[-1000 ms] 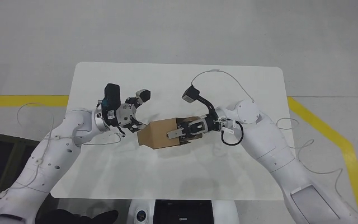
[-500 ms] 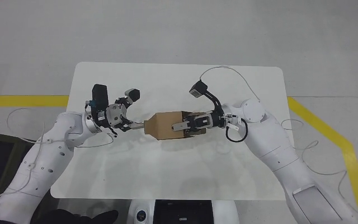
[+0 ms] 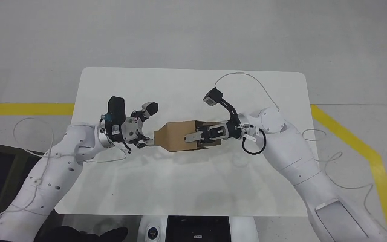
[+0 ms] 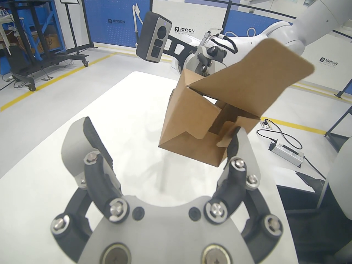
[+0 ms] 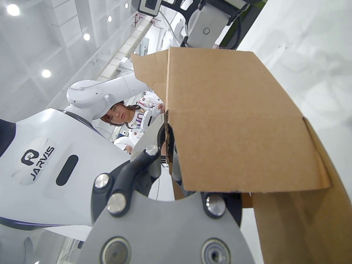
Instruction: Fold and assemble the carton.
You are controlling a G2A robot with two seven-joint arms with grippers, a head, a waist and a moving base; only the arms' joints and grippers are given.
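Carton, brown corrugated cardboard: shifted slightly and straightened, aloft over white desk, right claw clamped on its wall. Left claw, spread wide, empty, has re-approached the open flaps; folding likely imminent.

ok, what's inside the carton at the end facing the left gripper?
Inside the carton: inner flaps folded in, with a dark gap between them. One large flap stands open. Anything deeper is covered by the flaps.
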